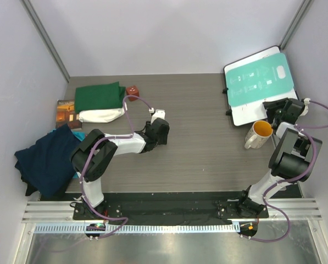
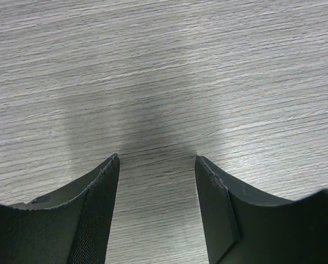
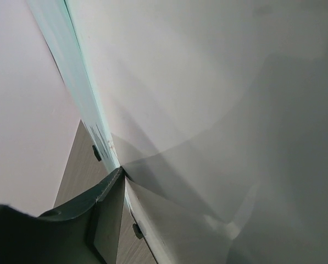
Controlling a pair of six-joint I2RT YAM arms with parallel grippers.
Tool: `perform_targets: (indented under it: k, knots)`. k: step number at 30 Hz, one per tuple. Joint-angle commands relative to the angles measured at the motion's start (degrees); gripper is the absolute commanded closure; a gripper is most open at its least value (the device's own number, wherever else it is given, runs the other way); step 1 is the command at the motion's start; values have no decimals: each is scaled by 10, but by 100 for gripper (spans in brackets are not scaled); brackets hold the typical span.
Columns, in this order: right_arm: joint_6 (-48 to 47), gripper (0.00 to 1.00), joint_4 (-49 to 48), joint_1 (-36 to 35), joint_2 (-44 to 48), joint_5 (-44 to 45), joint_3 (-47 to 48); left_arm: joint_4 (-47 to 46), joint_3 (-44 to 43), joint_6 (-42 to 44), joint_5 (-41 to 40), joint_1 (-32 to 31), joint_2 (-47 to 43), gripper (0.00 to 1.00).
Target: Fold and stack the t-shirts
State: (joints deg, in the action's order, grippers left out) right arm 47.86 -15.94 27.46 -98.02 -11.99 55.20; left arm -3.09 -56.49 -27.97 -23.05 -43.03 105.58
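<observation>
Starting with the table (image 1: 207,159), locate the navy t-shirt (image 1: 45,159) crumpled at its left edge. Note the teal board (image 1: 260,80) at far right. The dark green t-shirt (image 1: 99,96) lies folded on the cream-white t-shirt (image 1: 100,115), far left. The left gripper (image 2: 157,159) stands wide over bare wood, holding nothing. The right gripper (image 1: 276,108) sits at the board's edge; it is at least partly open, but you cannot tell how far.

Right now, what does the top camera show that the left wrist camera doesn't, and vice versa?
Only the top view: a folded dark green cloth t-shirt touching a cream-white t-shirt, a crumpled navy blue t-shirt, a cream mug, a flat teal board. Only the left wrist view: the dark fingers standing apart, nothing between. Both: the left gripper and the grey wood-grain table.
</observation>
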Motion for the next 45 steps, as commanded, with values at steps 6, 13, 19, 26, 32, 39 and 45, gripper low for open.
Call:
perform_targets:
  k: [6, 13, 19, 26, 32, 39, 45]
  knots:
    - [-103, 99, -44, -152, -58, -175, 80, 47, 10, -4, 37, 1, 23, 42]
    - [-123, 99, -42, -188, -63, -186, 61, 47, 9, -2, 38, 1, 25, 43]
    - [-133, 99, -40, -220, -59, -195, 44, 47, 8, -3, 38, 1, 24, 43]
    - [-146, 99, -35, -253, -60, -204, 37, 49, 7, -4, 37, 1, 26, 43]
    - [-151, 99, -37, -265, -74, -221, 34, 49, 9, -3, 36, 1, 24, 43]
    - [-167, 99, -32, -309, -83, -224, 36, 54, 1, -2, 37, 1, 31, 43]
    - [-181, 99, -29, -352, -100, -218, 37, 55, 3, -3, 35, 1, 25, 43]
